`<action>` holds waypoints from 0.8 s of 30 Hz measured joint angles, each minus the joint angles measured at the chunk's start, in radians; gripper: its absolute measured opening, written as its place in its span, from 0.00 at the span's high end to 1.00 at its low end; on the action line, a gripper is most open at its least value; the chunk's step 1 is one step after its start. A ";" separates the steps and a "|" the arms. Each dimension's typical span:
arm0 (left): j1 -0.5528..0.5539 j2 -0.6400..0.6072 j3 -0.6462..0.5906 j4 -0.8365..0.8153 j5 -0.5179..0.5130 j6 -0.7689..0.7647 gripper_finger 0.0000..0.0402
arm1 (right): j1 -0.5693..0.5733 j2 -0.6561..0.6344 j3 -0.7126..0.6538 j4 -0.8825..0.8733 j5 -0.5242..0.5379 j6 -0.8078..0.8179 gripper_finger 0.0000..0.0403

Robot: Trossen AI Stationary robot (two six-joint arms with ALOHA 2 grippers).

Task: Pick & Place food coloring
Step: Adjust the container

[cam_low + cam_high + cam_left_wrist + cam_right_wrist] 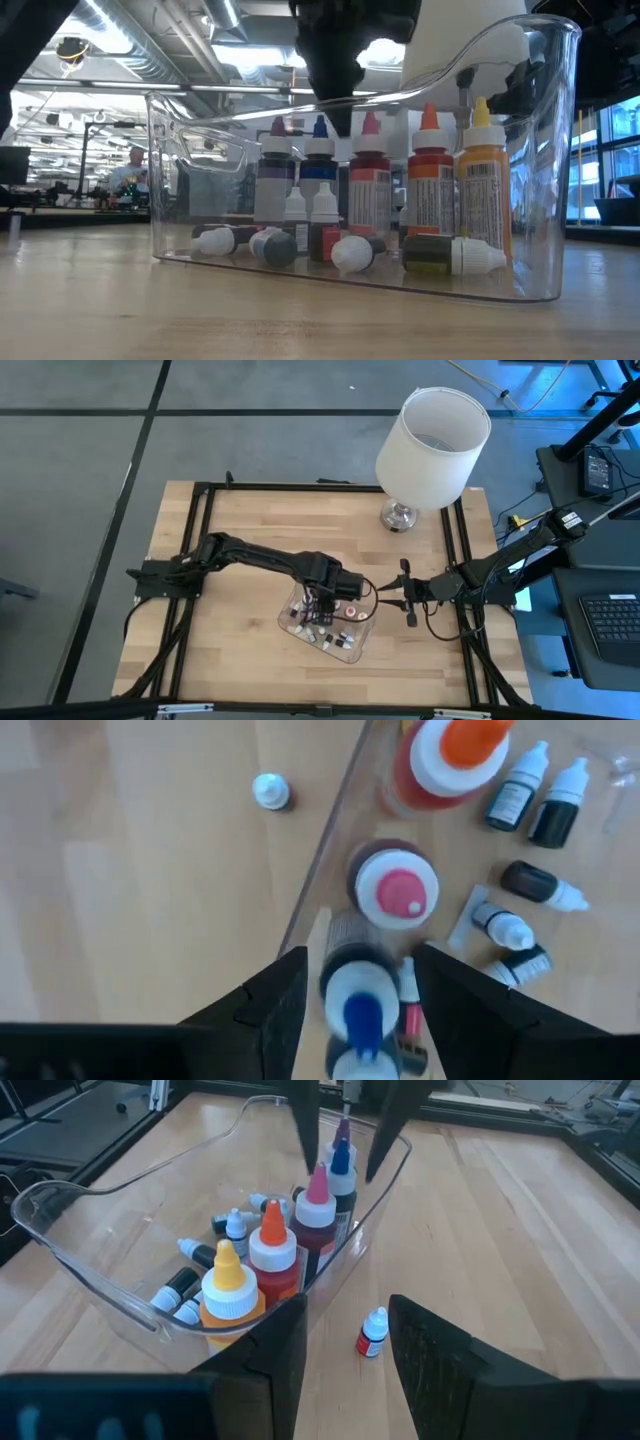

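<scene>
Right wrist view | small red bottle [372, 1332] on counter [520, 1230] beside tray [90, 1270]: light, stiff, slick, pinch body | right end effector [345, 1345] part-open, empty | left end effector [355, 990] open over tray.

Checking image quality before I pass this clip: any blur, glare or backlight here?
Left wrist view: the blue-capped bottle between the fingers is blurred. Low view: ceiling lights backlight the scene, and the tray wall bends what shows through it. High view: the lamp is bright.
</scene>
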 joint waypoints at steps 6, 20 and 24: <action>0.006 -0.033 0.100 -0.089 -0.063 -0.028 0.56 | 0.000 0.000 0.000 -0.003 -0.001 0.012 0.64; -0.050 -0.325 -0.041 0.066 -0.029 0.082 0.55 | 0.161 0.014 0.000 -0.011 -0.005 0.156 0.64; -0.056 -0.491 -0.310 0.310 0.020 0.081 0.56 | 0.210 0.014 0.000 -0.006 0.021 0.203 0.64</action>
